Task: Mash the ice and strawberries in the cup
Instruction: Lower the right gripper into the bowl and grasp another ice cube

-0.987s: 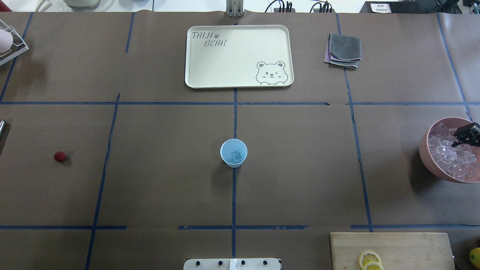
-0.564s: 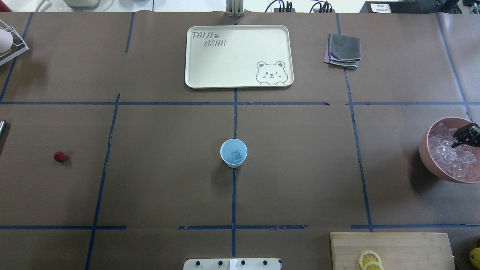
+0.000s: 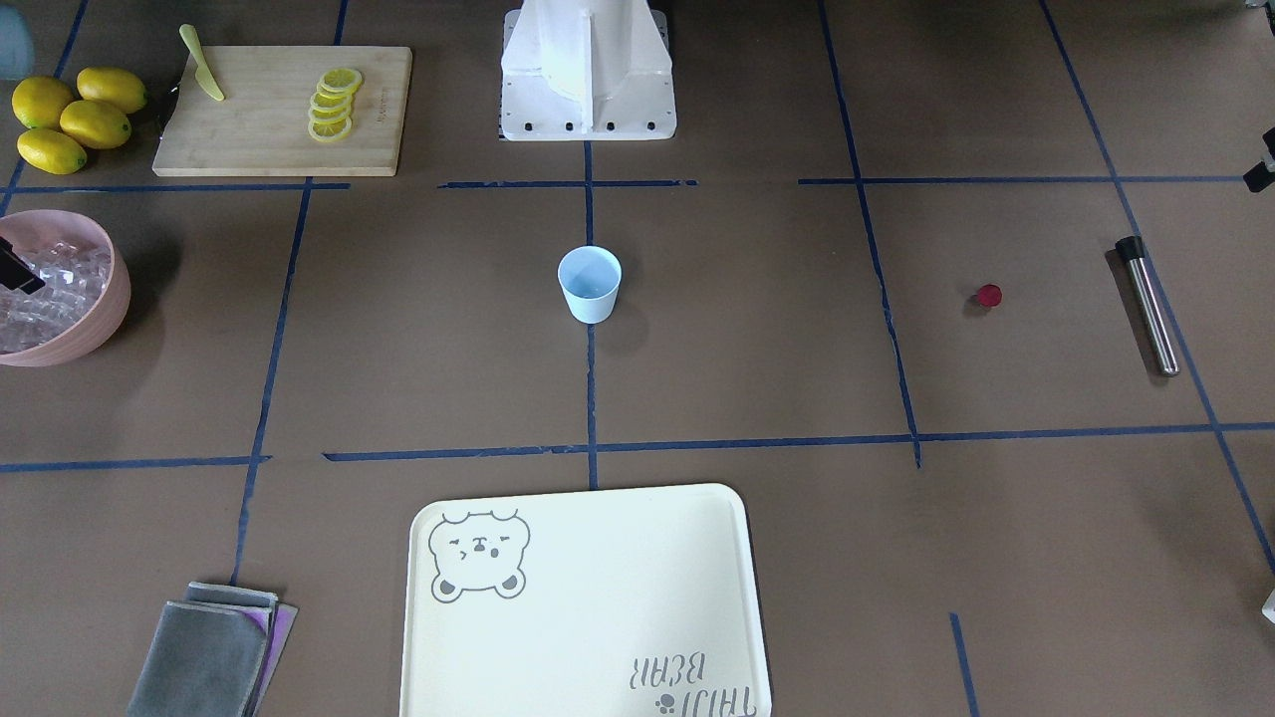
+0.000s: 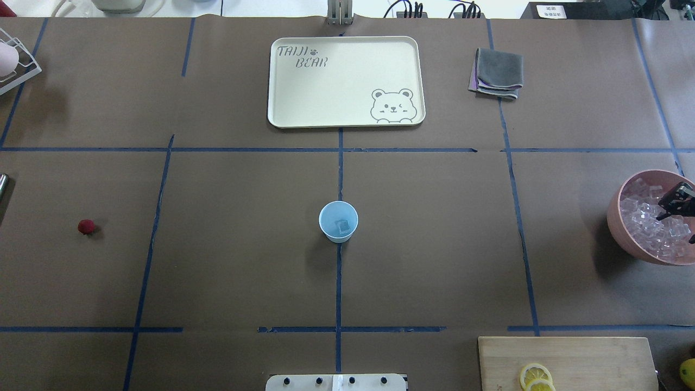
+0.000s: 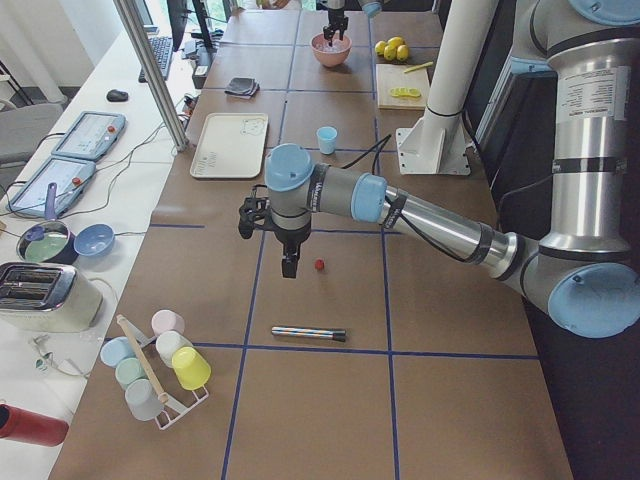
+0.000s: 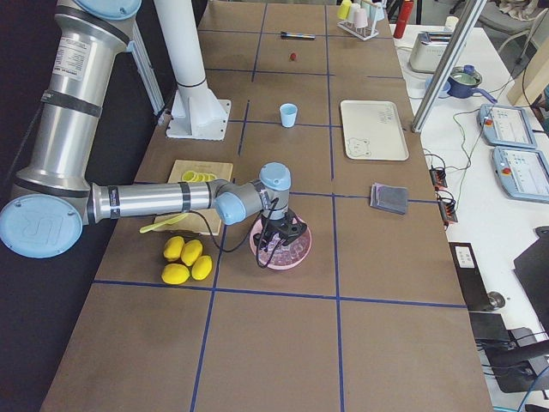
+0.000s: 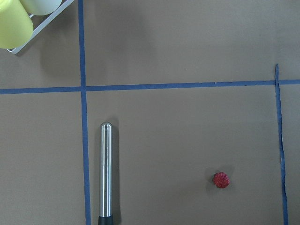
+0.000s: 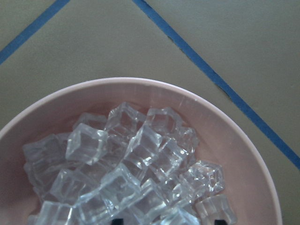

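Across the desk (image 3: 747,349) in the front-facing view, the cup (image 3: 590,284) stands upright at the middle. The strawberry (image 3: 988,295) lies alone well off to the robot's left, near a steel muddler (image 3: 1147,304). The ice (image 3: 50,289) fills a pink bowl (image 3: 105,309) far to its right.

Overhead, one cube sits in the cup, and the right gripper (image 4: 676,217) hangs over the pile.

From the left end, the left gripper (image 5: 288,262) points down from high above the table. Whether its jaws are apart I cannot tell.

From the right end, the right arm (image 6: 154,199) stretches low and level to the bowl.

The left wrist camera looks straight down on strawberry and muddler, with no jaws showing.

The right wrist camera shows two dark tips at its bottom edge, well apart and holding nothing.

The cubes are probably hard, light and slick, so one loose top cube is best pinched across flat opposite faces. The strawberry is likely soft and wants only a gentle squeeze across its middle.
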Available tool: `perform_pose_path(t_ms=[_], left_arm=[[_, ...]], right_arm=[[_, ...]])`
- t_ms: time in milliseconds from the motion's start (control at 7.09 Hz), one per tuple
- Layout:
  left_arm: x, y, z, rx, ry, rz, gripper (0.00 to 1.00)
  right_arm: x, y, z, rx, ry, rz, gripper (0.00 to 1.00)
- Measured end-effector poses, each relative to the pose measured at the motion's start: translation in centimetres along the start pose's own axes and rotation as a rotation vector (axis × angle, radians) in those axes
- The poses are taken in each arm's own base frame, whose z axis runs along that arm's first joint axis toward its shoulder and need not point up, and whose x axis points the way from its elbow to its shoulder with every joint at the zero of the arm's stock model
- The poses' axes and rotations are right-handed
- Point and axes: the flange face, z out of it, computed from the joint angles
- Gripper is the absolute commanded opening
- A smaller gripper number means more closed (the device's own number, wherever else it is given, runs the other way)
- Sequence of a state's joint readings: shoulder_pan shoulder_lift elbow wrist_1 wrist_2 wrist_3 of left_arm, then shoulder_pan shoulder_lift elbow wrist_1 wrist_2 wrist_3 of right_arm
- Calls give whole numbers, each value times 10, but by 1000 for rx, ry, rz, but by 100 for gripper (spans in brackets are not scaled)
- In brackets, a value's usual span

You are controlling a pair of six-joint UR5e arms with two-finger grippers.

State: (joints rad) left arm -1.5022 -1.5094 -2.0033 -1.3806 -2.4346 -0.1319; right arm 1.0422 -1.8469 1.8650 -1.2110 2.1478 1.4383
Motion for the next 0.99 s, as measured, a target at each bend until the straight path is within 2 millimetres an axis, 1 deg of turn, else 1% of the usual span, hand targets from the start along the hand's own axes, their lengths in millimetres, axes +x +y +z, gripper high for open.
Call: perform_pose_path(t_ms=[141, 282, 564, 705, 987], left_arm=[[0, 0, 0, 0, 0, 0, 100], [0, 0, 0, 0, 1, 0, 100], [0, 0, 0, 0, 1, -1, 100], [0, 0, 0, 0, 1, -1, 100], [0, 0, 0, -1, 2, -2, 100]], right_arm=[[0, 0, 0, 0, -1, -3, 3], [-1, 1, -1, 0, -4, -10, 1], [-3, 2, -5, 0, -12, -19, 0], [-5, 5, -12, 6, -24, -25, 0], [-18, 13, -37, 55, -68, -50, 0]])
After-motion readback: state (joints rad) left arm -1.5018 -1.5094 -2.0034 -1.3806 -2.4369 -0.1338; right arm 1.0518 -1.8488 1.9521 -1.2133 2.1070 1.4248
